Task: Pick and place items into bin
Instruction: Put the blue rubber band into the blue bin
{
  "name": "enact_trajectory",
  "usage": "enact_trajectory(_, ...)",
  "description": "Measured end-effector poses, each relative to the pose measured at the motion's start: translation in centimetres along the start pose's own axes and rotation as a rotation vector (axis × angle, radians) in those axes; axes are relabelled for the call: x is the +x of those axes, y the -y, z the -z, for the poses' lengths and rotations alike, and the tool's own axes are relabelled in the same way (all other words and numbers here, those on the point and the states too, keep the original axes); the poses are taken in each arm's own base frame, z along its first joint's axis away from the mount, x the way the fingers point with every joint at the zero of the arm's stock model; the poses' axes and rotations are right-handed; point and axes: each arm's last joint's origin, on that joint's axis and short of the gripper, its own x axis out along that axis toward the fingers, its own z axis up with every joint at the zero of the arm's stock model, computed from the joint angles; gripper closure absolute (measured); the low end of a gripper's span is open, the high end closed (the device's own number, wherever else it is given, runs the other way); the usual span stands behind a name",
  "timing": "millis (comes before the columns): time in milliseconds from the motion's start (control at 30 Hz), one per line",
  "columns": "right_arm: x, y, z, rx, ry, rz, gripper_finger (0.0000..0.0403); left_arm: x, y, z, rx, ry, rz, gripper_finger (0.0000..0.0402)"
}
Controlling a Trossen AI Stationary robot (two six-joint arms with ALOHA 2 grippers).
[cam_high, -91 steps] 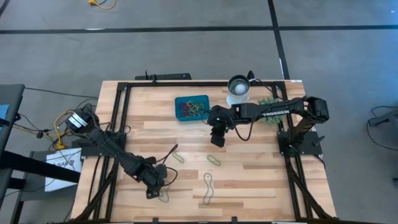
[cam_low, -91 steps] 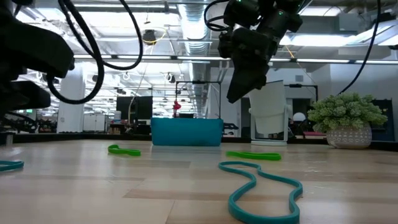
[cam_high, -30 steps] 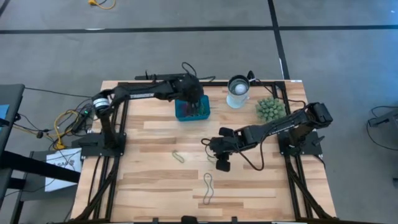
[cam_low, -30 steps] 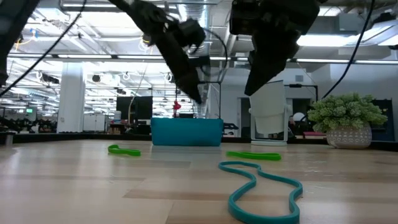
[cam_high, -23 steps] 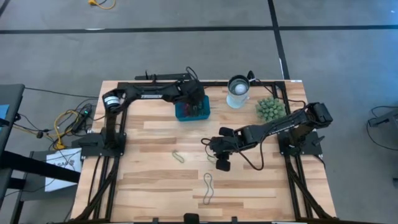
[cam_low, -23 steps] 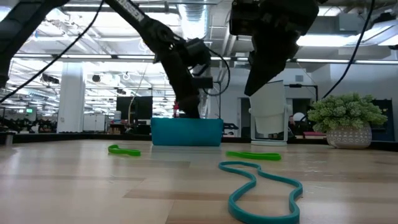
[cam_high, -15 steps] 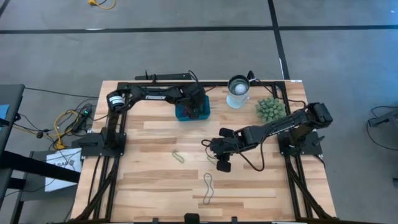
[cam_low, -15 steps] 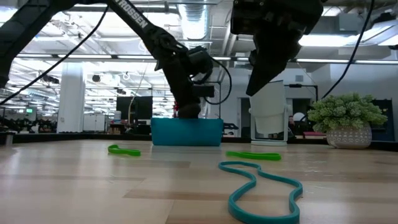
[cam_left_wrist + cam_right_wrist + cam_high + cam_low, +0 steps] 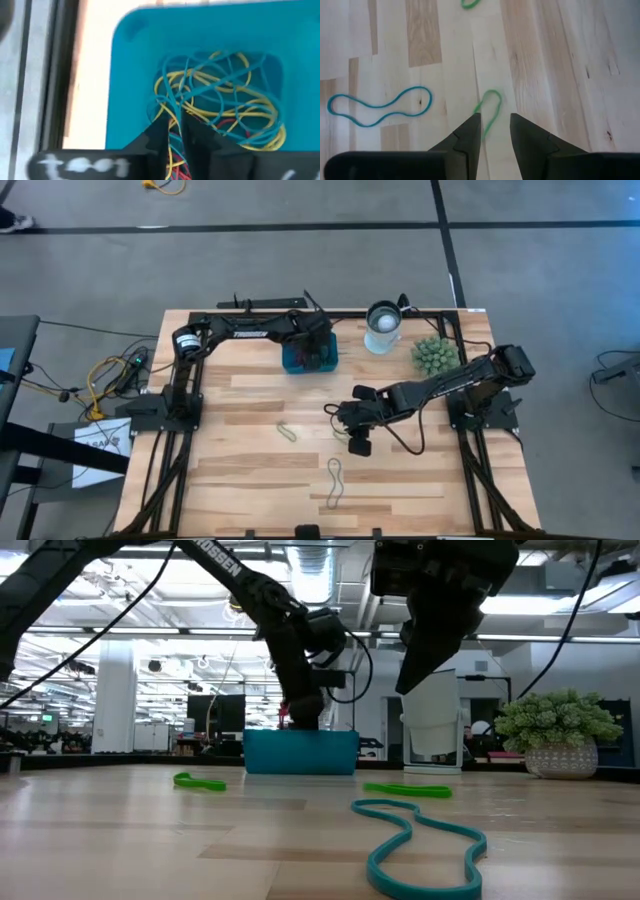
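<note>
The left hand (image 9: pixel 318 350) hangs over the teal bin (image 9: pixel 291 362), which sits near the middle of the bench's (image 9: pixel 240 400) far edge. Its fingers (image 9: pixel 159 137) stand a narrow slit apart, with a teal band strand running in the gap; whether they grip it I cannot tell. The bin holds a tangle of bands (image 9: pixel 220 100) in teal, yellow and red. On the bench toward the near edge lie a small green band (image 9: pixel 287 431) and a long teal band (image 9: pixel 335 483). The right hand (image 9: pixel 356 446) hovers near the bench's middle, fingers apart, directly above a green band (image 9: pixel 489 110).
</note>
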Motion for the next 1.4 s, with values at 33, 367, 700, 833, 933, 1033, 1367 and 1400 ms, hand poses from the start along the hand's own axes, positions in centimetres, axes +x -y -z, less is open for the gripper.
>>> enact_trajectory(33,0.0,0.0,0.0,0.000,0.000,0.000,0.0305,-0.2,-0.1,-0.2,-0.011,0.005,-0.001,0.0348)
enact_trajectory(367,0.0,0.1,0.2,-0.002,-0.016,0.013,0.0305,-5.9,-0.9,-3.2,-0.021,-0.100,0.037,0.0297)
enact_trajectory(700,-0.2,-1.8,0.3,-0.003,0.026,-0.026,0.0305,-20.0,-3.4,-4.7,0.032,-0.046,0.024,0.0297)
enact_trajectory(833,-0.2,-2.4,0.5,0.037,0.028,-0.031,0.0305,-25.8,-2.9,-2.6,0.045,-0.012,0.001,0.0297)
enact_trajectory(933,-0.3,-2.7,0.5,0.053,0.047,-0.021,0.0305,-29.9,-2.1,-0.3,0.002,0.051,0.043,0.0297)
enact_trajectory(1033,-0.3,-3.0,-0.1,0.043,0.110,-0.038,0.0305,-32.8,-0.6,1.8,-0.012,0.146,0.110,0.0297)
enact_trajectory(1367,-0.6,-3.8,-0.6,0.131,0.061,-0.337,0.0305,-29.9,6.6,7.3,0.027,0.389,0.178,0.0297)
enact_trajectory(1400,-0.6,-3.8,-0.6,0.151,0.053,-0.347,0.0305,-28.9,7.4,7.7,0.028,0.406,0.180,0.0297)
